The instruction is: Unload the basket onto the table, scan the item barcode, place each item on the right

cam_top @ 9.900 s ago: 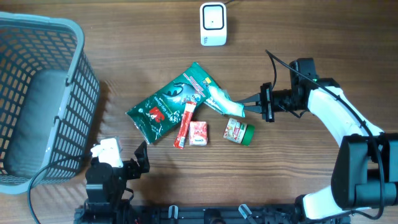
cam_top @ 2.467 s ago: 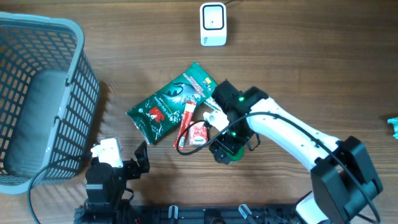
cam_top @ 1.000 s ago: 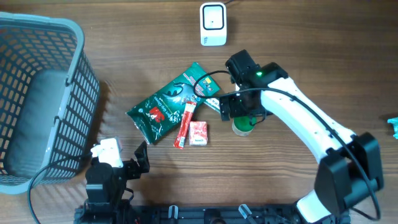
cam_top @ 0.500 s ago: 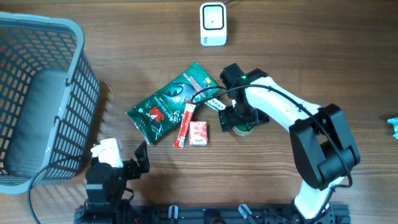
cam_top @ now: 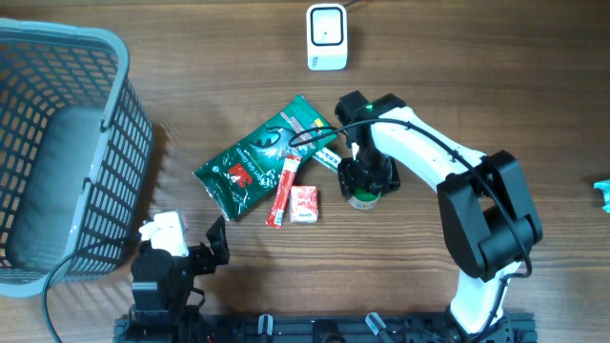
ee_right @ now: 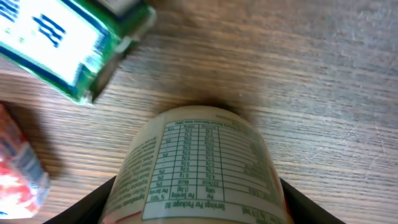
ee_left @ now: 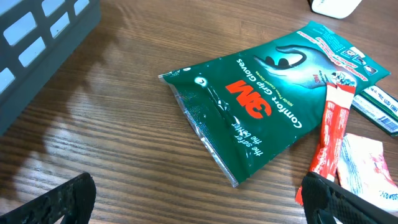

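A small jar (cam_top: 365, 200) with a green lid and a printed nutrition label (ee_right: 199, 168) stands on the wood table right of centre. My right gripper (cam_top: 366, 181) has come down over it. In the right wrist view its black fingers (ee_right: 93, 208) press both sides of the jar, so the right gripper (ee_right: 196, 208) is shut on it. The white barcode scanner (cam_top: 326, 36) stands at the table's far edge. My left gripper (ee_left: 199, 205) rests open near the front edge, holding nothing, with its fingertips (ee_left: 62, 199) wide apart.
A green 3M glove bag (cam_top: 262, 157), a red stick pack (cam_top: 283, 192), a pink-white packet (cam_top: 304, 204) and a green-white box (cam_top: 329, 157) lie just left of the jar. A grey basket (cam_top: 57, 152) fills the left side. A teal object (cam_top: 602, 193) sits at the right edge.
The right arm has settled lower over the jar and its jaws have gone from nearly shut to wider, now against the jar's sides. The left arm has not moved.
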